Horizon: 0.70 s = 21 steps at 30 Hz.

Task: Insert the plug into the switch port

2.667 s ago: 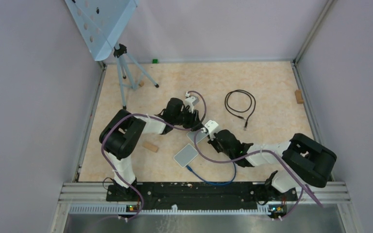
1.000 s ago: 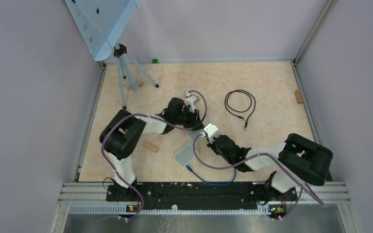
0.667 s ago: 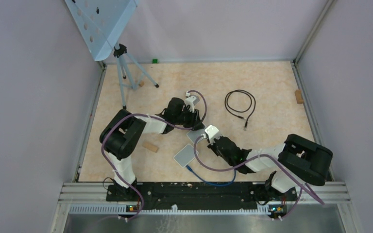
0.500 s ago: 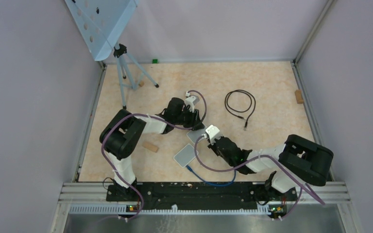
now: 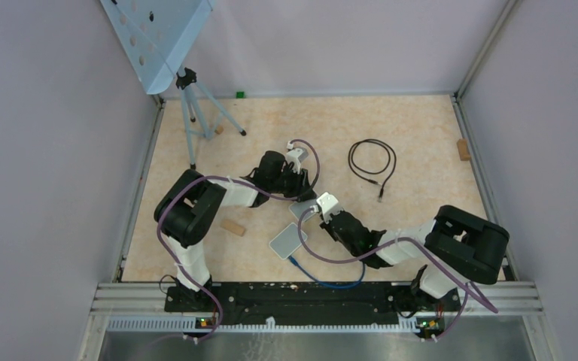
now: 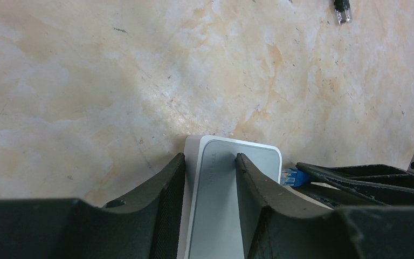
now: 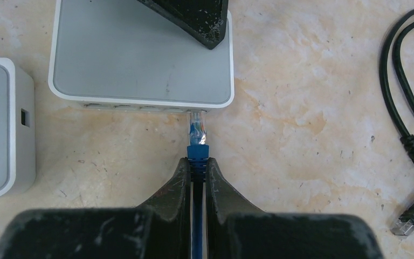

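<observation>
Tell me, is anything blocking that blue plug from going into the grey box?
Nothing visible does. The blue plug, held by the right hand, has its tip right at the switch front edge.

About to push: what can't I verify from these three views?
- Right wrist: how deep the plug, held in the right gripper, sits; the switch rim overhangs its tip.
- Top external: where plug meets switch, covered by that gripper and too small.
- Left wrist: the switch's near end, hidden by the left gripper and cut by the bottom edge.
</observation>
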Tool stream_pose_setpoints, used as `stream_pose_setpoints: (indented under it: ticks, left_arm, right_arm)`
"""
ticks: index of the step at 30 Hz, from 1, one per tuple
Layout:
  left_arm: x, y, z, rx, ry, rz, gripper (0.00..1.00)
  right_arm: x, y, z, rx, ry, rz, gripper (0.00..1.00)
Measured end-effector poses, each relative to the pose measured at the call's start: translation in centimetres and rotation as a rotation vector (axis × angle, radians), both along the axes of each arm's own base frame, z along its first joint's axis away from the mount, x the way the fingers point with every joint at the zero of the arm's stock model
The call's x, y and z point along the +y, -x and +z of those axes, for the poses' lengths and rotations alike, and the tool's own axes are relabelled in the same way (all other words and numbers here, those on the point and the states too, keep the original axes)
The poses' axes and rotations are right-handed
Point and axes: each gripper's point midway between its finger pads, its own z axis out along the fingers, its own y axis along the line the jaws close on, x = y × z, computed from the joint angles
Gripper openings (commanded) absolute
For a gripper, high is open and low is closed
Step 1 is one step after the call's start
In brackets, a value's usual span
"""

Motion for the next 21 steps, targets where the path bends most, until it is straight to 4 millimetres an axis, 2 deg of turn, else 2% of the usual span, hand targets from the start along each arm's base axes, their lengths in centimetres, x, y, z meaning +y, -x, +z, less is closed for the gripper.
stream_pose_setpoints:
  ticks: [21]
  left_arm:
    - [0.38,-0.49,0.03,-0.004,0.0,0.017,0.43]
  right_arm:
    - [0.41,-0.69,0.05,-0.009,0.002,-0.028,0.0]
